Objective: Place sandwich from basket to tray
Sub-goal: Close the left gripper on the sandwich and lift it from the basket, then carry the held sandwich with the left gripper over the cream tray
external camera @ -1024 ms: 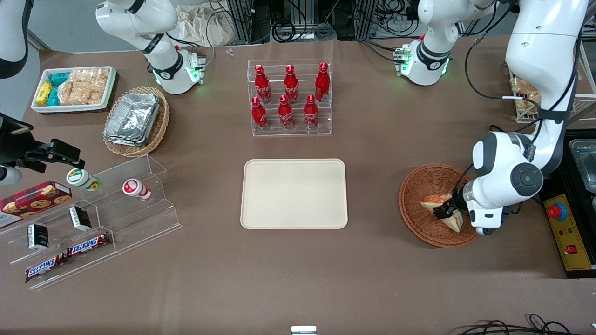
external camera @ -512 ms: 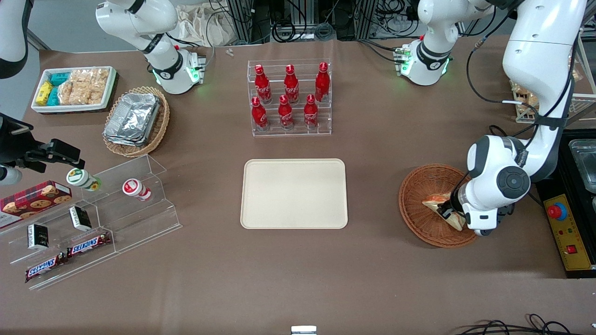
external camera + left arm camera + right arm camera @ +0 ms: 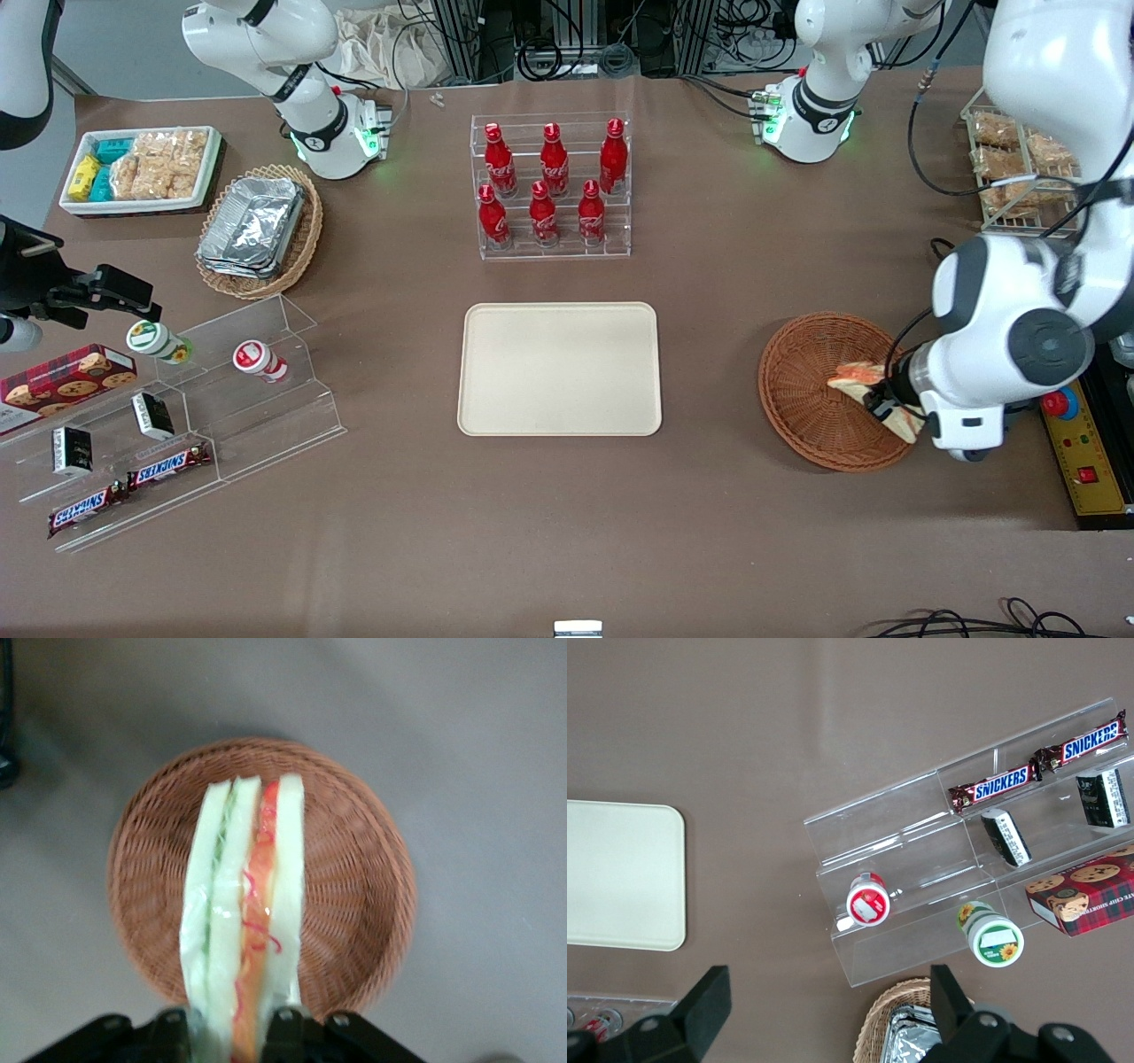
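My tool [image 3: 232, 1028] is clamped on the sandwich [image 3: 244, 904], holding it edge-up in the air directly above the basket [image 3: 354, 868] below me. The pickup looks done. What remains is carrying it sideways to the tray [image 3: 559, 369], which lies well apart on the surface, and letting go.

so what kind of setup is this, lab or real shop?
Most likely a lab mock-up of a snack counter. Cable bundles and rack frames line the table's edge, an emergency-stop box sits beside the basket, and the gripper, jaws shut on the sandwich, hangs above that basket.
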Tool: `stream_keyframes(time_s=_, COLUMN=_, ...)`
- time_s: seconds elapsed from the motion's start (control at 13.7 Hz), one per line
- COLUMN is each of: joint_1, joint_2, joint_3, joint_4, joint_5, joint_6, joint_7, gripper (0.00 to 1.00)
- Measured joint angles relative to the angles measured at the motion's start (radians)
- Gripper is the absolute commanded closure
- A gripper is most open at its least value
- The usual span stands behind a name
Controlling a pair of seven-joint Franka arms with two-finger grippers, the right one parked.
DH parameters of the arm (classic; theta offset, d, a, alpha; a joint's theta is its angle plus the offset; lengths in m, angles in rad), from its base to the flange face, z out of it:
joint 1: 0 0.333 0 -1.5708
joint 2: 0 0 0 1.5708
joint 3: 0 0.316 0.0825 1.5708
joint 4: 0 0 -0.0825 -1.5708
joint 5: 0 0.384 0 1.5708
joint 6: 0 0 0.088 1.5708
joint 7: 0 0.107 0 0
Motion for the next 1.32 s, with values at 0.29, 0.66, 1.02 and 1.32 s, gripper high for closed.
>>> stream_keyframes(time_s=0.29, joint_1=0.013, joint_2=-0.020, joint_3=-0.127, joint_4=0.221, joint_5=-0.037, joint_6=-0.240, joint_7=0.061, gripper=1.00)
stream_keyframes(time_s=0.66, joint_1=0.001, joint_2=0.030, joint_3=-0.281, joint_4=0.233, joint_5=-0.044, joint_6=-0.200, joint_7=0.198, gripper=1.00)
stream_keyframes(time_s=1.02, joint_1=-0.136, joint_2=0.121, joint_3=-0.304, joint_4=0.122, joint_5=-0.019, joint_6=0.025, joint_7=0.249, gripper=1.00)
stream_keyframes(time_s=1.32, joint_1=-0.278, joint_2=0.235, joint_3=-0.301, joint_4=0.064, joint_5=0.119, joint_6=0.128, joint_7=0.225, gripper=1.00)
